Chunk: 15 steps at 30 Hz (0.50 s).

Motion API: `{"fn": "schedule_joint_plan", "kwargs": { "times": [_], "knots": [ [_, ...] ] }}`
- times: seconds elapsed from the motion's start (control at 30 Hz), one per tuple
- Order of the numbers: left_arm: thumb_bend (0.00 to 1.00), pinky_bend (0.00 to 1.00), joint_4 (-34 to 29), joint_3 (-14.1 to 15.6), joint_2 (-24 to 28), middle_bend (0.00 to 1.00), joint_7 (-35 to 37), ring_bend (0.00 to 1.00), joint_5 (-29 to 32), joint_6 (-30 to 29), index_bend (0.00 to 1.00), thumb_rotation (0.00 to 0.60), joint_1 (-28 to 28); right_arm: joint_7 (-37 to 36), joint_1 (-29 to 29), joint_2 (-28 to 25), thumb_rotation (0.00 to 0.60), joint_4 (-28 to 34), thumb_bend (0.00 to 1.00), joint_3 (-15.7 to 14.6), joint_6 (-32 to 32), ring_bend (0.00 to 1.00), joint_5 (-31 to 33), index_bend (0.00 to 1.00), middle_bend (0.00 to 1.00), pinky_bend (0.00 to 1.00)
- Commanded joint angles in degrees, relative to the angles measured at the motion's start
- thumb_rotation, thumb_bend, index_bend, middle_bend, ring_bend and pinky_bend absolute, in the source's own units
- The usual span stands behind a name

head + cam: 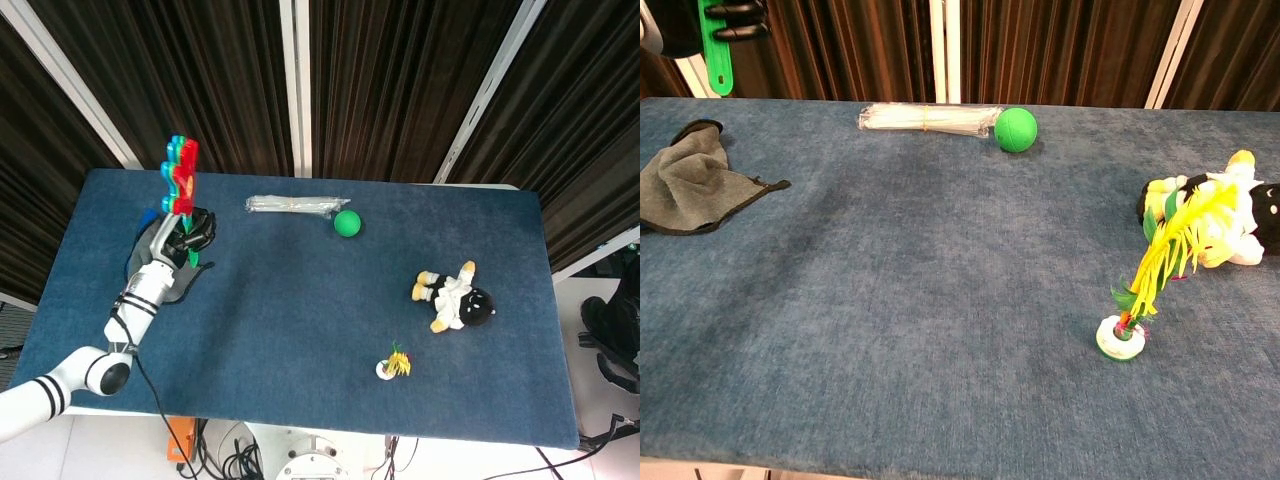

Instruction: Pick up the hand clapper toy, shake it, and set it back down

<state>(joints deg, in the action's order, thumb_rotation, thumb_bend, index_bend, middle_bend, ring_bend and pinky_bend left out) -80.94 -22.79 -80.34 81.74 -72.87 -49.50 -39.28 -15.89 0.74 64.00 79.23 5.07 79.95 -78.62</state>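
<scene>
The blue carpeted bench (300, 330) carries a crumpled grey cloth (690, 190), a clear packet of thin white sticks (928, 119) with a green ball (1016, 129) just beside it, a black-and-white plush doll (455, 297), and a yellow-feathered shuttlecock (1140, 300) standing upright.
</scene>
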Motion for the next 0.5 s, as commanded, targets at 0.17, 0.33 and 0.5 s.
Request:
{"fn": "schedule_joint_plan", "kwargs": {
  "times": [0.17,0.33,0.5],
  "knots": [
    [0.81,1.00,-0.56,3.80,1.39,1.00,-20.98,1.00,-9.23,-0.60,1.00,0.600,-0.02,0.55,-0.26,-0.09,0.600,0.60,0.27,-0.15,-0.40,0.00,-0.14,0.00,0.00,0.00],
    [0.81,1.00,5.59,10.28,-1.44,1.00,-48.17,1.00,-17.83,-3.60,1.00,0.600,-2.20,0.18,-0.27,-0.31,0.600,0.72,0.27,-0.18,-0.83,0.00,0.17,0.00,0.00,0.00],
    [0.81,1.00,9.96,15.49,-4.49,1.00,-82.23,1.00,-26.27,-5.26,1.00,0.600,-3.72,-0.58,-0.16,-0.11,0.600,-0.11,0.27,-0.25,-1.23,0.00,0.56,0.00,0.00,0.00]
  ]
}}
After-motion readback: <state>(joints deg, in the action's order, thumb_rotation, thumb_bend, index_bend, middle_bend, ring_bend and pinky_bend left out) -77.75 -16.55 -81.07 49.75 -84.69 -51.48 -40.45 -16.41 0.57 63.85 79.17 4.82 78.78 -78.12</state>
